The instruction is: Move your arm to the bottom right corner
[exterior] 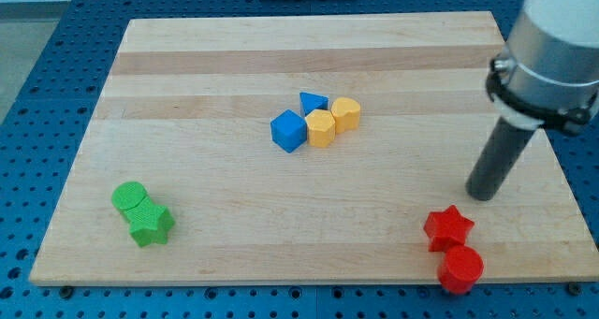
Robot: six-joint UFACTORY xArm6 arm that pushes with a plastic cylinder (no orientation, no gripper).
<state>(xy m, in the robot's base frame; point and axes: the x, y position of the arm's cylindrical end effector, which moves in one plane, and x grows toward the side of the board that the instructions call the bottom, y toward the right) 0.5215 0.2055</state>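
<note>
Board (187,123): wooden, largest thing in view, spread wide toward the view's left and top of my tip; its bottom right corner lay below and to the view's right of my tip.
Arm housing (554,38): grey and white, above my tip at the view's top right, rod sloping down from it toward the view's left.
My tip (481,195): plain rod end, no jaws to open or close, nothing held; set down on bare wood, touching no block.
Progress: judged partly done; already in the board's right-hand part, yet well short of the corner, with a stretch down and to the view's right left to cover.
Middle cluster: far to the view's left and a little above my tip; blue cube (289,131), blue triangle (314,102), two yellow blocks (321,128) (345,114), packed touching; of no concern to the route.
Green pair: farthest off, toward the view's bottom left; green cylinder (128,197) against green star (150,224).
Red star (448,227): just below and slightly to the view's left of my tip.
Red cylinder (460,268): below the star, touching it, near the board's bottom edge.
Obstacles: reds judged the only risk; a straight run down-right looked likely to pass on their right-hand side, narrowly.
</note>
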